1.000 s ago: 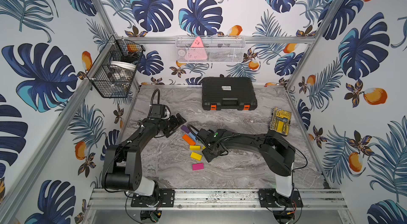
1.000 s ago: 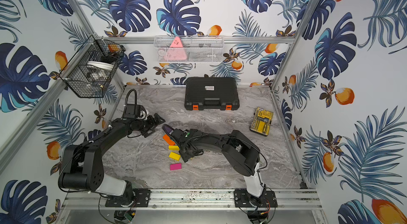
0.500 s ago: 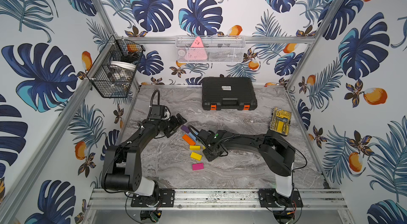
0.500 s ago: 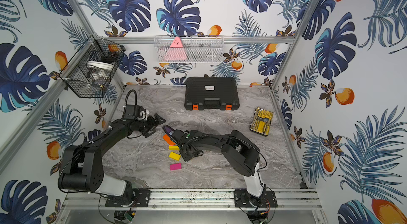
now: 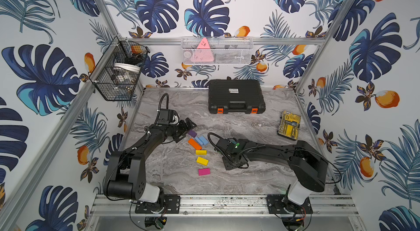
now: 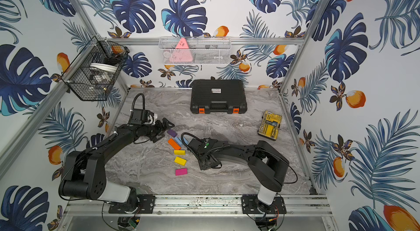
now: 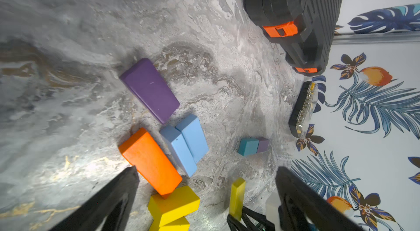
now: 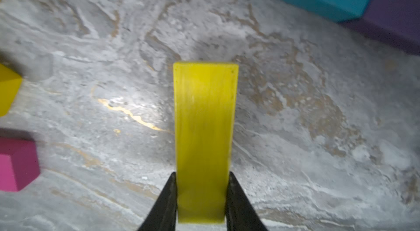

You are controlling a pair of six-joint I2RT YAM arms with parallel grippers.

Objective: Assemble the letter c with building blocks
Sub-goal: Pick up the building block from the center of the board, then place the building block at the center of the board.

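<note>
Our right claw [image 8: 202,174] is closed firmly on one end of the long yellow block [image 8: 204,116], with a jaw pressed against either side. We cannot tell whether that block touches the tabletop [image 5: 250,177]. It sits just right of the row of loose blocks. Our left claw [image 7: 206,168] is spread wide and holds nothing, just left of the purple block [image 5: 192,133] at the far end of the row. Coming nearer we see the orange block [image 5: 194,143] beside two light blue blocks [image 5: 201,140], then two yellow blocks [image 5: 201,152], then the magenta block [image 5: 204,171]. A teal block [image 7: 248,147] touches a smaller purple piece [image 7: 263,144] to their right.
</note>
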